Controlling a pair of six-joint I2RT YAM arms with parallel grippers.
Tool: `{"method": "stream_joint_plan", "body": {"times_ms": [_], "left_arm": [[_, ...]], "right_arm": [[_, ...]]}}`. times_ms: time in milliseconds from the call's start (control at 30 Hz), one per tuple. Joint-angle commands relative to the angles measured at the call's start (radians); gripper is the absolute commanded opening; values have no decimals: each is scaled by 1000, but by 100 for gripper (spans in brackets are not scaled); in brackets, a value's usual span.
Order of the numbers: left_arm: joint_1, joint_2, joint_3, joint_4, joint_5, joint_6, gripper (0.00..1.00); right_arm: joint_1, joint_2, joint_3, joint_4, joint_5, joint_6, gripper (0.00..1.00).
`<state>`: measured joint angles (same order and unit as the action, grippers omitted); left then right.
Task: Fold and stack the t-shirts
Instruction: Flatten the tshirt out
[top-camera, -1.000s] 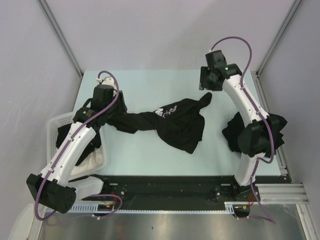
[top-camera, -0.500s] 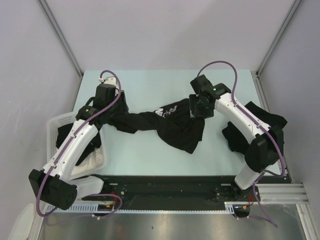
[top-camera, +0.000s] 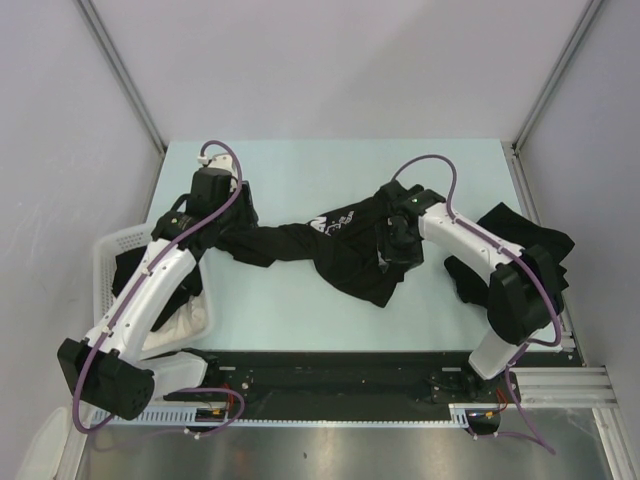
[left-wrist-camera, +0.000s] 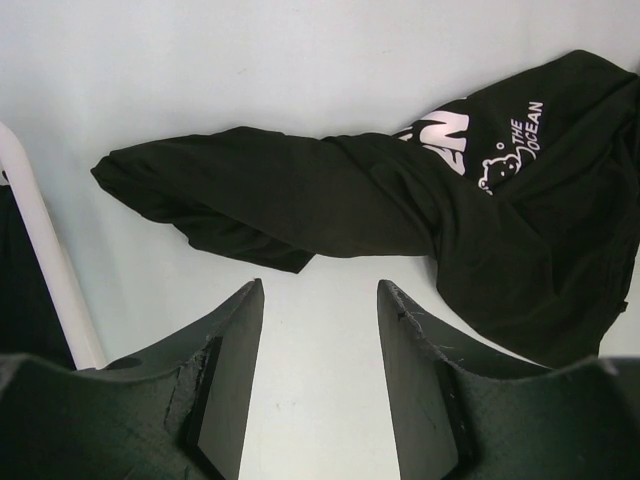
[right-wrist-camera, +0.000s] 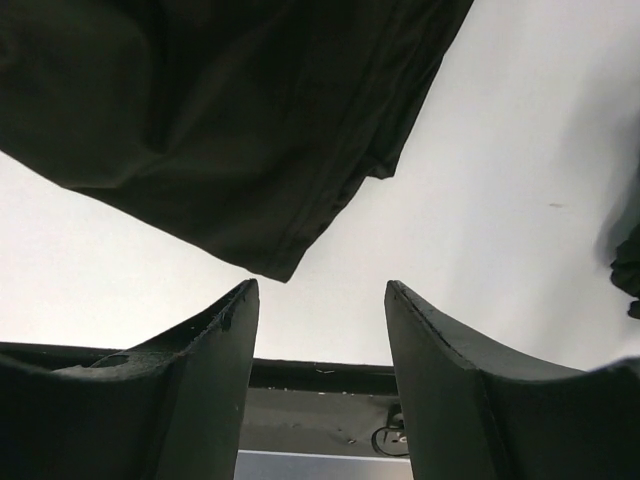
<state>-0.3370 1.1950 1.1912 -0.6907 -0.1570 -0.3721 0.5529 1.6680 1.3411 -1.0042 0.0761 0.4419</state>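
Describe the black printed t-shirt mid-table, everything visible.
The black cotton-looking t-shirt with white chest print lies crumpled and unfolded on the pale blue table, mid-table. Its left part is twisted into a rope-like bunch; its right part spreads wider. The white lettering includes THE OCEAN beside a small bear drawing. The right gripper hovers over its right edge, jaws open, holding nothing.

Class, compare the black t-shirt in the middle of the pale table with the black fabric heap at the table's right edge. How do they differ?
The black t-shirt with white lettering lies drawn out and twisted across the middle of the table; the black fabric heap is bunched compactly at the right edge. The t-shirt shows its print; the heap shows none. Both are black, soft and unfolded.
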Motion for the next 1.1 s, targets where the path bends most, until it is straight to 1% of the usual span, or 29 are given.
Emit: {"method": "stream_joint_plan", "body": {"times_ms": [0, 100, 200, 267, 367, 567, 733, 900, 1067], "left_arm": [[1, -31, 18, 10, 11, -21, 55], [1, -32, 16, 6, 14, -24, 54], [1, -35, 15, 6, 19, -24, 55], [1, -32, 11, 7, 24, -24, 54], [1, -25, 10, 8, 30, -18, 54], [0, -14, 24, 8, 34, -11, 55], [0, -9, 33, 0, 33, -11, 55], [0, -6, 44, -7, 28, -13, 54], [0, -5, 48, -9, 27, -16, 54]], "right_arm": [[1, -56, -52, 70, -24, 27, 58], [1, -66, -126, 123, -65, 41, 58], [2, -85, -204, 179, -64, 52, 58], [2, -94, -247, 197, -65, 54, 58], [7, -112, -290, 257, -107, 60, 57], [16, -106, -327, 323, -159, 61, 57], [33, -77, -333, 342, -186, 52, 54], [44, -45, -333, 343, -206, 50, 53], [45, -48, -336, 303, -193, 46, 53]]}}
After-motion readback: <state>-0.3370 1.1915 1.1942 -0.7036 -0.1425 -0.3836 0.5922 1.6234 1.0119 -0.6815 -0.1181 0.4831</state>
